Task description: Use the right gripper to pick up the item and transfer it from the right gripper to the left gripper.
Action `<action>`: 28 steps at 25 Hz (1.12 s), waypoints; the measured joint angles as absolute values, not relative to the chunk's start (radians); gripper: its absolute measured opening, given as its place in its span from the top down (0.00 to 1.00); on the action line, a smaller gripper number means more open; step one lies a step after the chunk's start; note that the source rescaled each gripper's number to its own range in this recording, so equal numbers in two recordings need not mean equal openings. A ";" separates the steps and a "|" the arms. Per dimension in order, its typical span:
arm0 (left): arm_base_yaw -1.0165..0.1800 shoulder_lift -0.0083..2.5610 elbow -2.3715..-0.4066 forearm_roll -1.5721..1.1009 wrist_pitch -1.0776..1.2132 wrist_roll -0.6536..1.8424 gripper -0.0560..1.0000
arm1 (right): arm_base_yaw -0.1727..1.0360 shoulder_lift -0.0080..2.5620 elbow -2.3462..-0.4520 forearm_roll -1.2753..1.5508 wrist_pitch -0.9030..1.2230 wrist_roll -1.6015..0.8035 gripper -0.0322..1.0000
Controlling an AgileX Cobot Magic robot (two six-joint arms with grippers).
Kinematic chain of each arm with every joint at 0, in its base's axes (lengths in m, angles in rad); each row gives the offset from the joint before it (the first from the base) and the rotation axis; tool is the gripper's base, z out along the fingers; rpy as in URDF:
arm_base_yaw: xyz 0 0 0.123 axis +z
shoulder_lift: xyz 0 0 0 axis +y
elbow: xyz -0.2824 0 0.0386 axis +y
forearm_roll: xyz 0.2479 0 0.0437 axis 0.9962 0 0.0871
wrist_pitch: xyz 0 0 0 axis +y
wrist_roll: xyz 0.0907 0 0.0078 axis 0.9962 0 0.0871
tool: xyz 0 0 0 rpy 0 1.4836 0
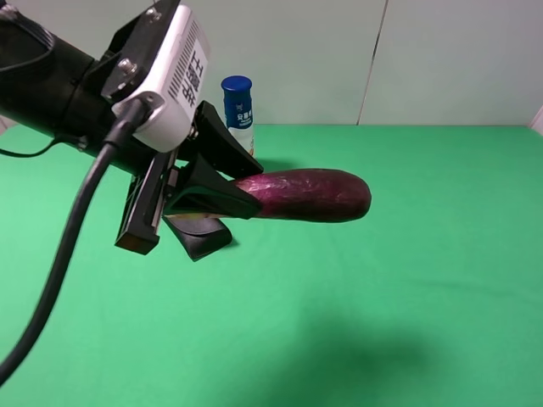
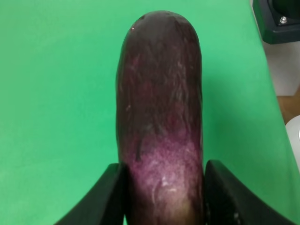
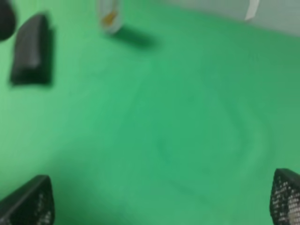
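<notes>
While the left end effector point(image 1: 237, 182) reaches in from the upper left of the high view, its black fingers point(image 2: 105, 199) are clamped on the stem end of the eggplant point(image 1: 314, 195). The eggplant is held roughly level near the middle of the frame, clear of the green bench point(image 1: 424, 280), with its rounded purple tip pointing right. The left wrist view shows one finger pressed against each side of the glossy skin, and a paler, scuffed patch lies between them.

A white box point(image 1: 182, 72) on that arm carries black printed characters turned sideways; they are not legible. A thick black cable point(image 1: 64, 254) drops from the arm toward the lower left corner.

Behind the arm, just left of centre at the top of the high view, stands a white bottle point(image 1: 238, 110) with a blue cap. Its blue label bears small white characters, too small to make out.

The right end effector point(image 3: 157, 201) appears only in its own blurred wrist view. Its two textured fingertips point(image 3: 28, 204) sit in the lower corners, spread wide, with only bare bench between them. A black case point(image 3: 30, 49) lies on the bench in the upper left of that frame.
</notes>
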State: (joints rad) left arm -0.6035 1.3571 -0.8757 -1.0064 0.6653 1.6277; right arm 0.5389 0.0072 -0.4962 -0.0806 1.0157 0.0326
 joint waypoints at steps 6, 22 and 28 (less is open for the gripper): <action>-0.604 1.357 -0.876 -1.005 0.557 1.469 0.95 | 0.352 -0.006 -0.496 -0.078 1.017 0.033 0.00; -0.604 1.357 -0.867 -0.847 0.237 1.038 0.95 | 0.283 -0.006 -0.496 -0.077 1.016 0.033 0.00; -0.604 1.357 -0.798 -0.662 0.181 0.778 0.95 | 0.283 -0.006 -0.496 -0.077 1.016 0.033 0.00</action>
